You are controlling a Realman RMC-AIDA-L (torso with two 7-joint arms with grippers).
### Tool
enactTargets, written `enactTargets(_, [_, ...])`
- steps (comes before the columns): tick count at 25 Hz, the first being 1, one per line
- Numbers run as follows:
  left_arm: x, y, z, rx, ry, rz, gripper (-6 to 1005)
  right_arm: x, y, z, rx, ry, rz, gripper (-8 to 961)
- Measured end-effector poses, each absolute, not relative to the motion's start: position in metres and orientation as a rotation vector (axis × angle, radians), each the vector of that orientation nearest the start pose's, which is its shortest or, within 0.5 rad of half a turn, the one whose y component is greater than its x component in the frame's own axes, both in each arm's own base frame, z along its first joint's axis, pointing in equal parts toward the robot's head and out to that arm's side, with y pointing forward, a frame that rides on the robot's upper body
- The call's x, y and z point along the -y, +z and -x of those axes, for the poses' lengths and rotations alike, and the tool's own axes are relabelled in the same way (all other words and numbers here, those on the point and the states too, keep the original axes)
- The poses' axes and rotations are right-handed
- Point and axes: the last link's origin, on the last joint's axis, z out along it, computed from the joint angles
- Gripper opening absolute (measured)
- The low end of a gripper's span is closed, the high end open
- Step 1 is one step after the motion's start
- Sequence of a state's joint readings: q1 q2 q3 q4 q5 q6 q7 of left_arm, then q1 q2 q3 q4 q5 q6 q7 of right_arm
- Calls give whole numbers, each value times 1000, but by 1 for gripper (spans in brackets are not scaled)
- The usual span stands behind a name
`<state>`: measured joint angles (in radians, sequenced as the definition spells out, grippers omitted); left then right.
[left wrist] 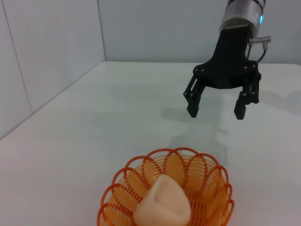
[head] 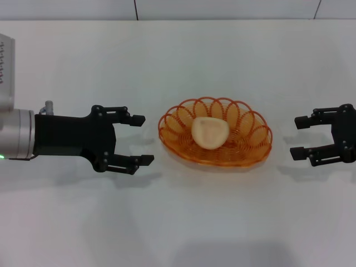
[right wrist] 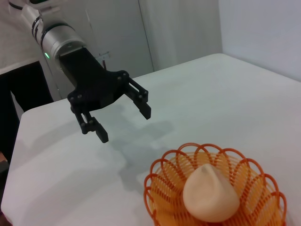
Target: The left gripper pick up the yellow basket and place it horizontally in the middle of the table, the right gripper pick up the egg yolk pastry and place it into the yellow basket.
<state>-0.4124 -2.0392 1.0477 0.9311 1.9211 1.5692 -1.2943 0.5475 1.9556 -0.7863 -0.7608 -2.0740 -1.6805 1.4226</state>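
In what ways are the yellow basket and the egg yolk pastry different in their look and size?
The yellow basket is see-through orange-yellow wire with a looped rim; the egg yolk pastry is solid, smooth and pale beige. The basket is a wide, shallow oval, while the pastry is a small rounded dome, much smaller. The basket stands on the table; the pastry lies inside the basket. Both sit midway between the left gripper and the right gripper, which are open and touch neither.

One basket – orange-yellow, on table. One pastry inside basket. Two grippers: left gripper at one side of basket, right gripper at other side – both with fingers apart, both holding nothing. One table. No second basket, no second pastry.
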Motion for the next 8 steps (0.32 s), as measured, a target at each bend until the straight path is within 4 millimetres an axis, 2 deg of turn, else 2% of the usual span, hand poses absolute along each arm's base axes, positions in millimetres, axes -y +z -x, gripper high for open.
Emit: enactTargets(8, [-314,7,251,151,-411,2914,814,-335,46,-265,-448,436,2904,776])
